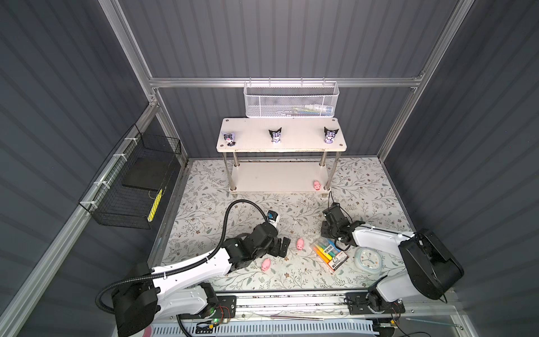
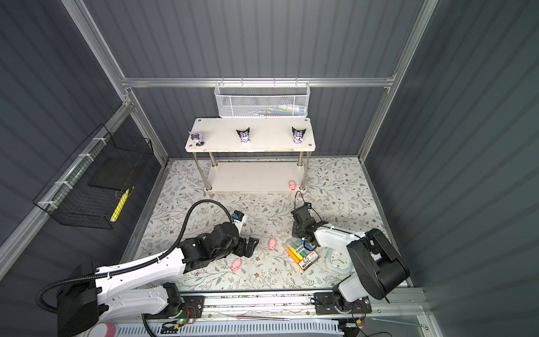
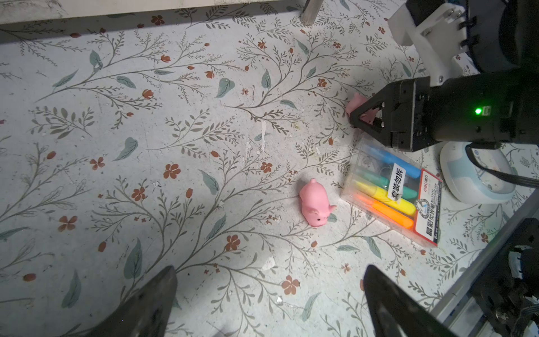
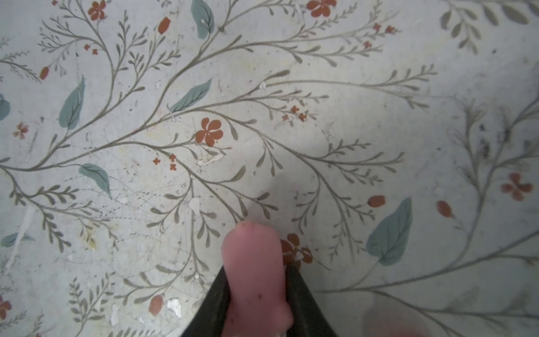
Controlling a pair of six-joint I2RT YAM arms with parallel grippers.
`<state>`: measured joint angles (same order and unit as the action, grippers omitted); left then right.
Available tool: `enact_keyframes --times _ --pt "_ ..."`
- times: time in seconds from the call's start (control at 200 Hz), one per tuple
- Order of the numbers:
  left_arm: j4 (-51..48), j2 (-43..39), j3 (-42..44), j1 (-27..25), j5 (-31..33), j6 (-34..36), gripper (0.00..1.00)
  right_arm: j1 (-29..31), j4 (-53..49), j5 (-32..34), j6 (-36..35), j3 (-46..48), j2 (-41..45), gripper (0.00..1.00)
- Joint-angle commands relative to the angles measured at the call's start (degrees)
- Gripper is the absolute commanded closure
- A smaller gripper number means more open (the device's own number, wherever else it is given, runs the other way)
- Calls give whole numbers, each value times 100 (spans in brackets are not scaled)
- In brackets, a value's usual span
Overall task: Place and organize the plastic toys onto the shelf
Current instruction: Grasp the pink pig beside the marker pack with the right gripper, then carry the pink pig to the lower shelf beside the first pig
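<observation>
The left pincer (image 3: 269, 272) lies low over the floral mat (image 3: 175, 131), spread wide and empty. The right pincer (image 3: 356, 118), angled down, clenches the first pig (image 4: 253, 271) of four. The second pig (image 1: 300, 243) lies just ahead of the left pincer, the third pig (image 1: 266, 264) beside its wrist. A marker pack (image 1: 329, 253) sits just beside the right pincer, a clock (image 1: 368, 259) near. Beyond, the fourth pig (image 1: 317, 184) is on the shelf (image 1: 277, 176), lower board. Three figurines (image 1: 275, 135) stand on top.

My top views look steeply down from high in front of the shelf (image 1: 302, 138). My wrist cameras hover close over the mat (image 3: 175, 125) before that shelf, sharing one pink pig (image 3: 357, 101).
</observation>
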<state>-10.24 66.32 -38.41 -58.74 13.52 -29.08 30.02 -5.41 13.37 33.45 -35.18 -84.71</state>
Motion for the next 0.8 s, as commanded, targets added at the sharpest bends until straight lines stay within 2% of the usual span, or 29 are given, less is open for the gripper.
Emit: enact_keyframes --times 0.0,0.35,0.545,0.685,0.796 --pt "-75 -98 -123 -15 142 122 0 -17 -109 -1 -108 -163 -50 73" --pt "-197 -262 -93 -6 588 242 0 -10 -466 -80 -240 -703 7 76" --pt "-328 -460 -103 31 863 403 0 2 -714 -190 -418 -1411 -54 76" --pt "-323 -505 -155 324 506 464 0 -6 -781 -298 -601 -1999 -331 75" --pt "-214 -492 -173 814 7 543 0 -5 -781 -382 -788 -2509 -686 75"
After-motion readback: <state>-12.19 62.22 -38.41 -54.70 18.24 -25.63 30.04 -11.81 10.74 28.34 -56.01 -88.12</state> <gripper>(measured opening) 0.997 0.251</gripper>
